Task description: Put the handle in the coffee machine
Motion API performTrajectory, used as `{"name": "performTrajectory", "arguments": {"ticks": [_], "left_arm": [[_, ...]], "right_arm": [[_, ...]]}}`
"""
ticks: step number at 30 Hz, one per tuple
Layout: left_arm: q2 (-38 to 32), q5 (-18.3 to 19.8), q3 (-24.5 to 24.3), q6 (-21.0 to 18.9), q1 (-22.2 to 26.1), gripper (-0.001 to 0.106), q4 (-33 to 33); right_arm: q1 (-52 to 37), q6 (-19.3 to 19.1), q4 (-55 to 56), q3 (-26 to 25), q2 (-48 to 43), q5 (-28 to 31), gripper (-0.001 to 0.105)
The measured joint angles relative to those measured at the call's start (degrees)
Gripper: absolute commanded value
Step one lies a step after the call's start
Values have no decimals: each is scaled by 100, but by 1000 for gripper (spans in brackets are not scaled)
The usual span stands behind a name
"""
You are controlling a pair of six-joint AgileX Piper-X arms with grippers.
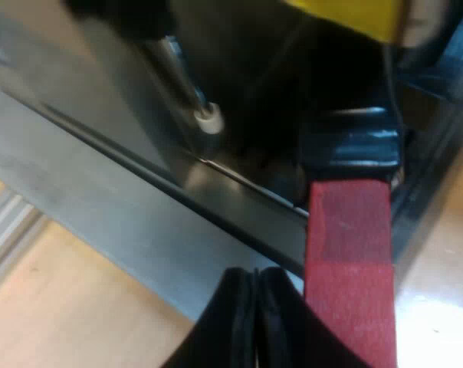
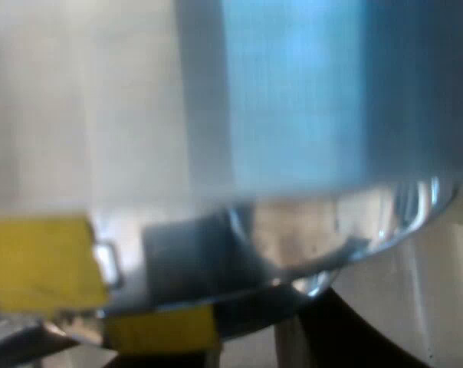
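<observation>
Left hand (image 1: pixel 256 318) just beside handle (image 1: pixel 350 253)

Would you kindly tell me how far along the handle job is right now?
Not done yet: the handle sits at the front of the machine, its dark part reaching in and its red end sticking out. In hand: the left gripper is shut beside the red end, not around it. Left: I cannot tell whether the handle is locked; it may need a turn, then the arm can back off.
</observation>
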Motion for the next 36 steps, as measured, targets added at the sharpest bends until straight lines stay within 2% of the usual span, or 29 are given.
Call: {"name": "performTrajectory", "arguments": {"ticks": [6,9,15,17,21,24,31,34,36], "left_arm": [[0,0,0,19,-4,0,216],[0,35,0,178,-4,0,446],[0,116,-10,793,-4,0,854],[0,154,-3,807,-4,0,912],[0,738,-3,806,-4,0,1035],[0,914,-3,806,-4,0,1211],[0,939,-12,1077,-32,0,1410],[0,903,-12,1183,-302,0,1535],[0,721,-27,1212,-595,0,1499]], "right_arm": [[0,0,0,0,0,11,21],[0,0,0,11,0,11,21],[0,0,0,10,0,24,21],[0,0,0,10,0,35,21],[0,0,0,10,0,32,21],[10,0,0,10,0,32,21],[11,0,-24,34,0,32,21],[11,-24,-40,67,-11,32,21],[11,-52,-40,87,-15,61,21]]}}
